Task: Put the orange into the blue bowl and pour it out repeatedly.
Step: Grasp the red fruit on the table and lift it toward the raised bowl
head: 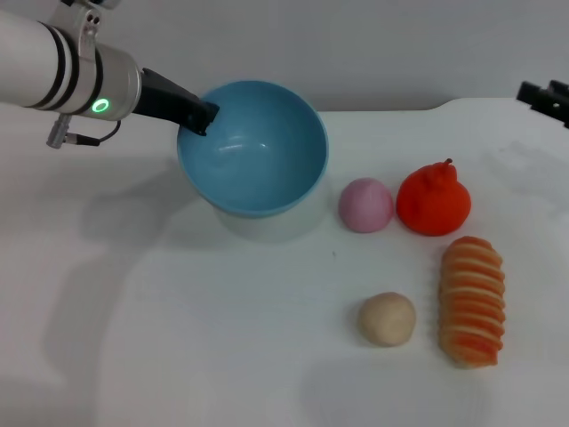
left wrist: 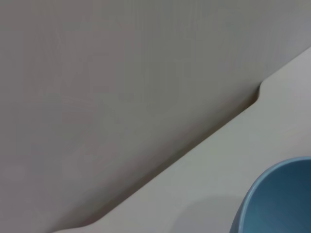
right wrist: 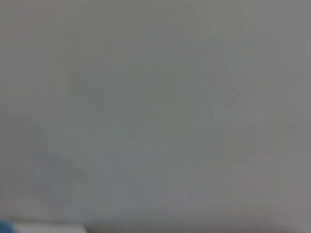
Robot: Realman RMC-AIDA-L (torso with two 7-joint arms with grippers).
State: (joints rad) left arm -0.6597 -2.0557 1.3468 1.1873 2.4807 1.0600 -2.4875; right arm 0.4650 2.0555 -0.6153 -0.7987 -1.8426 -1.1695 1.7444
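The blue bowl (head: 253, 151) is empty and tipped so that its opening faces the front, held a little off the white table. My left gripper (head: 199, 116) is shut on its rim at the back left. The left wrist view shows only part of the blue bowl (left wrist: 278, 201) at one corner. The orange (head: 433, 200) rests on the table to the right of the bowl, its stem nub up, with nothing touching it. A small black part of my right gripper (head: 544, 95) shows at the far right edge, well away from the fruit.
A pink ball (head: 365, 205) lies between the bowl and the orange. A beige ball (head: 387, 318) and an orange-and-cream striped loaf (head: 472, 300) lie nearer the front right. The table's back edge (head: 382, 110) runs behind the bowl.
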